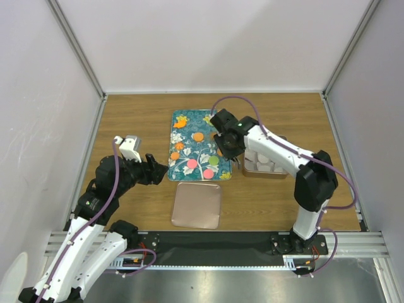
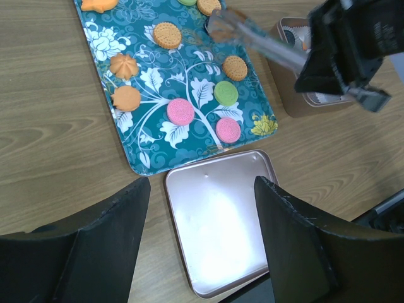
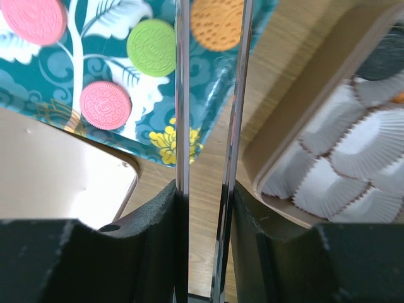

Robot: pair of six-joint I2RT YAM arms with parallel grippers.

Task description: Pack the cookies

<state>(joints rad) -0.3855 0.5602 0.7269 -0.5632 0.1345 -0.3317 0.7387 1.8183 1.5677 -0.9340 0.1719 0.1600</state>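
Several cookies lie on the teal flowered tray (image 1: 183, 120): two pink ones (image 2: 180, 111) (image 2: 228, 129), a green one (image 2: 225, 93) and orange ones (image 2: 167, 35) (image 2: 235, 67). My right gripper (image 3: 205, 189) (image 1: 228, 146) is shut on a pair of metal tongs (image 3: 182, 95), which reach over the tray's right edge. An orange cookie (image 3: 218, 25) shows between the two tong blades at their far end; whether they touch it I cannot tell. A black cookie (image 3: 385, 60) sits in the tin (image 3: 297, 120). My left gripper (image 2: 202, 183) (image 1: 161, 170) hangs open over the table, left of the tray, holding nothing.
The rose-gold tin lid (image 1: 197, 204) lies flat in front of the tray. The open tin (image 1: 262, 165), lined with white paper cups (image 3: 366, 151), stands to the right of the tray. White walls enclose the wooden table (image 1: 139, 126) on three sides.
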